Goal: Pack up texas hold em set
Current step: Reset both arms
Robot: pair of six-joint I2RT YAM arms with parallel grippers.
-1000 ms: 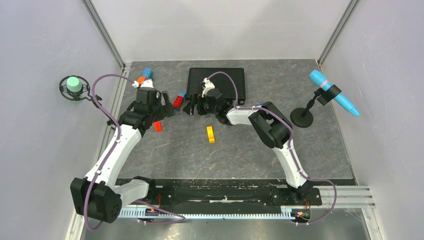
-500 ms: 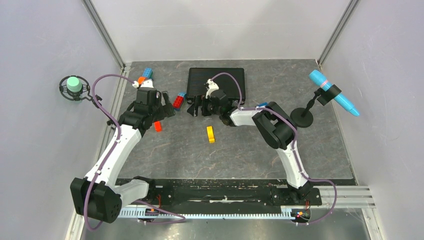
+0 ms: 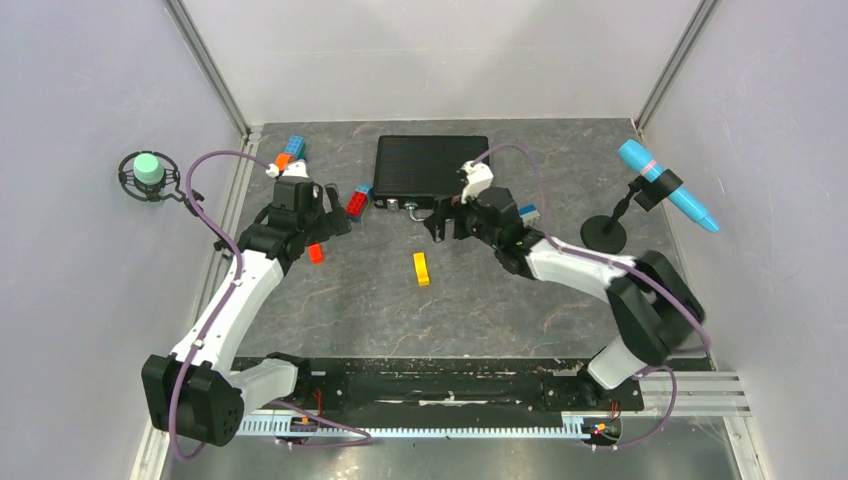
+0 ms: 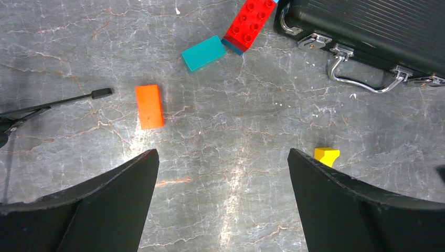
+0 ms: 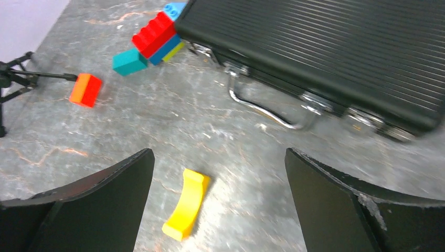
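**Briefcase shut at far centre, both claws wide and empty**

Top view: we see the black briefcase [image 3: 432, 165] lying flat, lid down, at the far middle of the table [image 3: 500, 300]. The right gripper [image 3: 438, 222] sits just in front of its near edge, jaws wide, nothing between them. The left gripper [image 3: 335, 218] is off to the left of the case, also spread wide and empty. A red brick [image 3: 356, 202] lies beside the case's near left corner. An orange block [image 3: 316, 253] is under the left arm. A yellow block [image 3: 421, 268] lies alone nearer the bases, well clear of the case.

Left wrist view: we look down between two spread black fingers [image 4: 105, 210] at bare table. The case is top right, its silver handle [image 4: 362, 84] folded out flat toward us, latches on either side of it. The red brick touches a teal block [image 4: 203, 52]; the orange block is apart from both. The yellow block peeks out by the right-hand finger.

Right wrist view: fingers wide again, the yellow block on the table between them, not touched. The case fills the top right, handle facing us. This frame is a bit blurred.
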